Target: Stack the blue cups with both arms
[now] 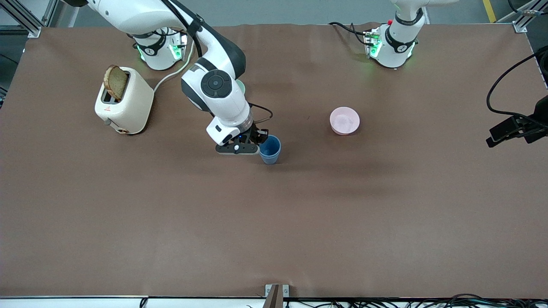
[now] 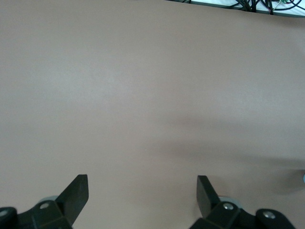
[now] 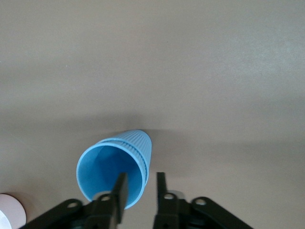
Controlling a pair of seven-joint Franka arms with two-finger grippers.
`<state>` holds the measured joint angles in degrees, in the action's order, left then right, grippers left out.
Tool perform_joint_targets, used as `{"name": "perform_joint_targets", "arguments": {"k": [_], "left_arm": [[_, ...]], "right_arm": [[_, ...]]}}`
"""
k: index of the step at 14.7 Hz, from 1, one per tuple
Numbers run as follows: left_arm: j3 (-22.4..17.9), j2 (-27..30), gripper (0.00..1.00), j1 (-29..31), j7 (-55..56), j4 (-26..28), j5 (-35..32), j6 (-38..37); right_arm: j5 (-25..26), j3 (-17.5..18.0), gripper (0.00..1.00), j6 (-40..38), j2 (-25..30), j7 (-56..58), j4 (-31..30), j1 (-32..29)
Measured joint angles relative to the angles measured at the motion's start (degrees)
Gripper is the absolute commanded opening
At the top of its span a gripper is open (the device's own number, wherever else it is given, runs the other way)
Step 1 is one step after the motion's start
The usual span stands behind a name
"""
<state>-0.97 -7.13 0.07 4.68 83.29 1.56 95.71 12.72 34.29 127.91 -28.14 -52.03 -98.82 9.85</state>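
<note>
Brown table (image 1: pixel 274 222) bare-clothed; right gripper (image 1: pixel 261 144) opening above blue cup (image 1: pixel 270 149).

Our right arm (image 1: pixel 214 64) reaches from its base toward mid-table, elbow bent, wrist turned down; our right gripper (image 1: pixel 259 144) hovers above a blue cup, its two fingers (image 3: pixel 120 190) opening, holding nothing. Our left arm (image 1: pixel 400 30) waits, folded up above its base; our left gripper (image 2: pixel 143 193) hangs over the table (image 2: pixel 143 86), fingertips (image 2: pixel 78 188) spread wide apart, holding nothing.
</note>
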Motion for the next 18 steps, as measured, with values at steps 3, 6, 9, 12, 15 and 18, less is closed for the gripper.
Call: {"name": "perform_joint_targets", "arguments": {"k": [3, 6, 9, 12, 15, 18], "left_arm": [[-0.01, 0.37, 1.0, 0.06, -0.01, -0.13, 0.0, 0.47], [0.46, 0.58, 1.0, -0.28, -0.06, -0.1, -0.01, 0.42], [1.19, 0.58, 1.0, -0.28, -0.26, 0.0, -0.02, -0.41], [1.22, 0.59, 1.0, -0.22, -0.42, 0.0, -0.02, -1.22], [1.24, 0.63, 1.0, -0.18, -0.45, -0.03, -0.09, -1.37], [1.2, 0.66, 1.0, 0.04, -0.61, -0.03, -1.3, -2.53]], "right_arm": [[0.15, -0.1, 1.0, 0.14, 0.26, -1.75, 0.58, -0.33], [0.77, -0.24, 1.0, -2.84, 4.26, -1.6, 1.9, -3.07], [0.82, -0.8, 1.0, -10.27, 12.56, 3.82, 2.51, -8.45], [-1.78, -7.58, 1.0, -15.78, 19.16, 13.66, 2.84, -10.27], [-6.64, -18.13, 1.0, -19.77, 23.27, 28.02, 3.15, -10.44], [-7.46, -27.67, 1.0, -24.92, 26.76, 39.97, 3.27, -10.71]]}}
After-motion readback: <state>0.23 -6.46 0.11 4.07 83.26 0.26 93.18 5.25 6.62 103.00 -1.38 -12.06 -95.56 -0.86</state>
